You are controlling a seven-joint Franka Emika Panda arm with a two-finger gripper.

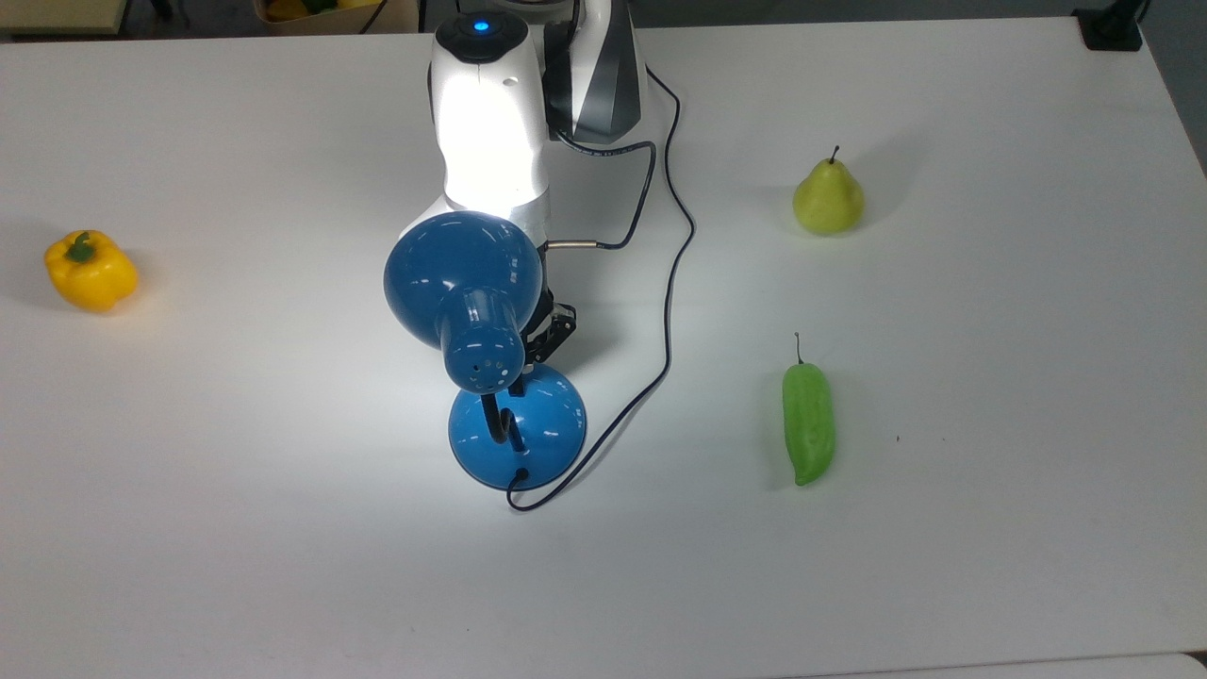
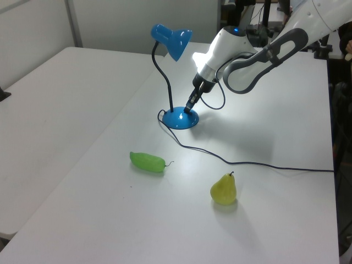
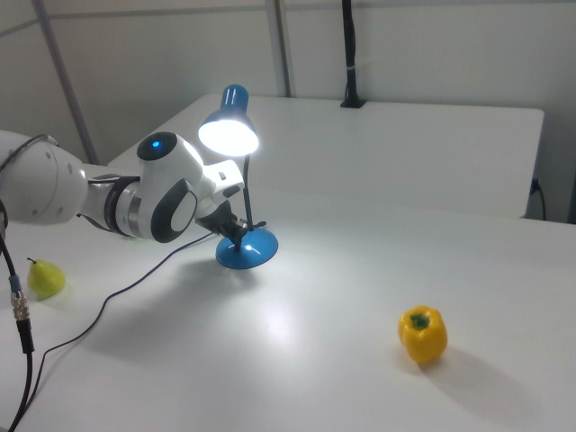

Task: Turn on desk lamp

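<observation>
Bench (image 1: 990, 566) carries one lit desk lamp (image 1: 462, 283), one pear (image 1: 828, 196), one green pepper (image 1: 808, 424), one yellow bell pepper (image 1: 90, 272); gripper (image 2: 189, 108) shut, empty.

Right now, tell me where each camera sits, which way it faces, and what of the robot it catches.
Top view: overhead, looking down on the table; the arm reaches in from the top view's upper edge toward the lamp.
Left view: raised, at the pear end, looking along the table; arm enters from the left view's right.
Right view: raised, at the yellow pepper end; arm enters from the right view's left.
All three share the lit lamp and the hand at its base.
</observation>
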